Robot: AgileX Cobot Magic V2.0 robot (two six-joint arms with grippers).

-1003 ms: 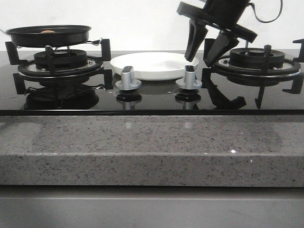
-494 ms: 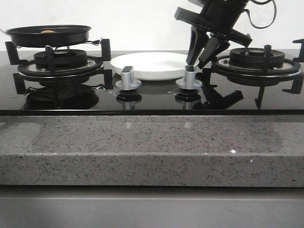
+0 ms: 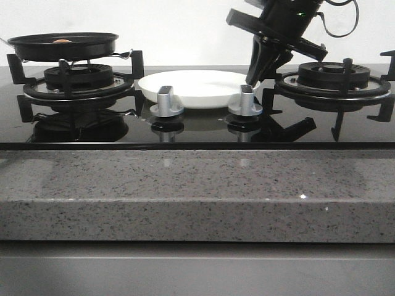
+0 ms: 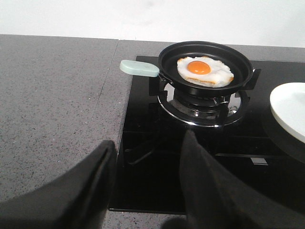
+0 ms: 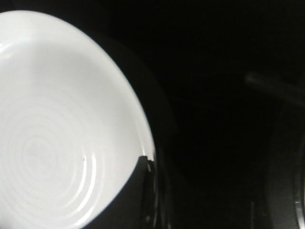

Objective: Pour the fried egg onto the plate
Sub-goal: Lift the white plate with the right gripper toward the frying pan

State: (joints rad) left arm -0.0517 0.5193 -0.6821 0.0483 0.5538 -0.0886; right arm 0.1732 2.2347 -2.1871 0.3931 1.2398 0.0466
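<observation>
The fried egg (image 4: 205, 70), white with an orange yolk, lies in the black frying pan (image 4: 167, 59) on the left burner; from the front only its yolk shows (image 3: 60, 41). The white plate (image 3: 194, 86) sits between the two burners, behind the knobs. My right gripper (image 3: 253, 79) comes down from above and is shut on the plate's right rim; in the right wrist view one dark finger (image 5: 143, 191) overlaps the plate (image 5: 57, 143) edge. My left gripper (image 4: 149, 140) hangs open and holds nothing, over the hob's near left corner, well short of the pan.
The pan has a pale green handle (image 4: 139, 68) pointing away from the plate. Two silver knobs (image 3: 166, 102) (image 3: 245, 100) stand in front of the plate. The right burner grate (image 3: 333, 77) is bare. A speckled grey counter (image 3: 185, 185) runs along the front.
My right gripper went from open beside the plate to shut on its right rim. The plate has shifted slightly toward the front.
</observation>
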